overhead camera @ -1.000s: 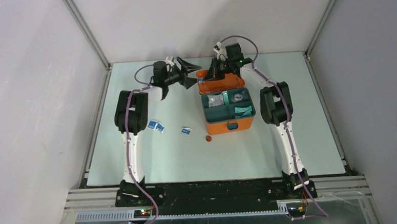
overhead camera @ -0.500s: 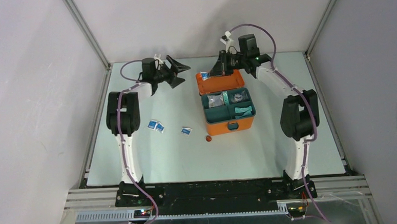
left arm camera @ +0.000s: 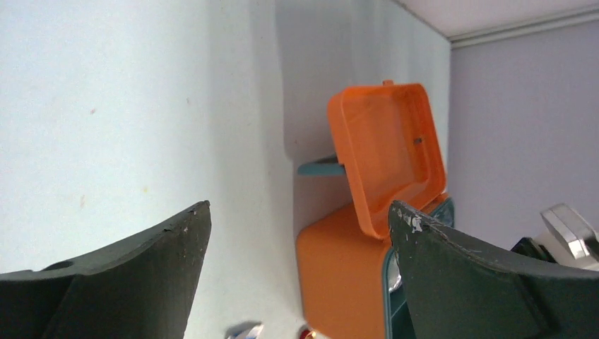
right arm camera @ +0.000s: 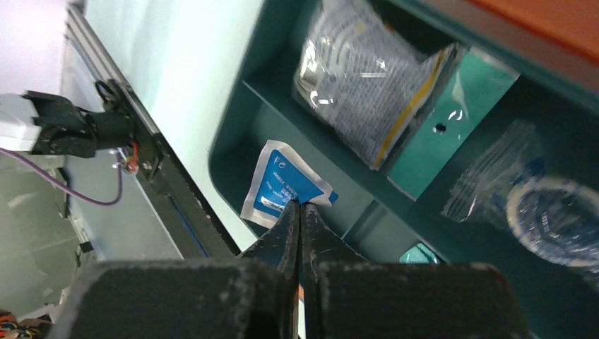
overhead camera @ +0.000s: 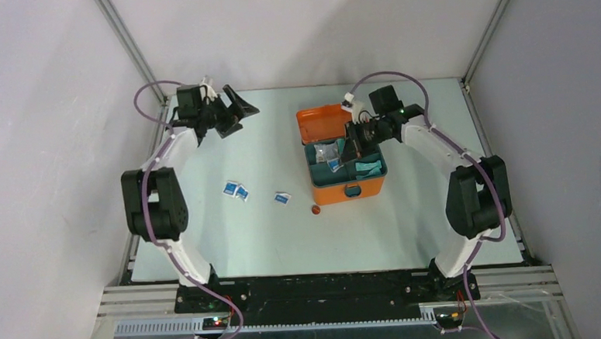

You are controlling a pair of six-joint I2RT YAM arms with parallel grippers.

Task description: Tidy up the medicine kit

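Note:
The medicine kit (overhead camera: 346, 189) is an orange box in mid-table, its lid (overhead camera: 324, 124) swung open to the back. A teal tray (overhead camera: 378, 168) fills its top. My right gripper (overhead camera: 344, 156) hangs over the tray's left side, shut on a corner of a blue-white packet (right arm camera: 286, 185). The packet dangles above the tray's near-left compartment. My left gripper (overhead camera: 234, 111) is open and empty at the far left, well apart from the kit. In the left wrist view the kit (left arm camera: 339, 275) and lid (left arm camera: 388, 141) show between its spread fingers (left arm camera: 141, 282).
The tray holds a clear gauze packet (right arm camera: 360, 78), a bagged roll (right arm camera: 551, 212) and a teal packet (right arm camera: 452, 120). Three blue-white packets (overhead camera: 231, 189) (overhead camera: 243, 193) (overhead camera: 282, 197) lie left of the kit. A small red-orange item (overhead camera: 315, 210) sits at its front-left corner.
My left arm swung left, away from the kit, its jaws now widest. My right gripper came forward from behind the lid to over the tray, packet in its tips.

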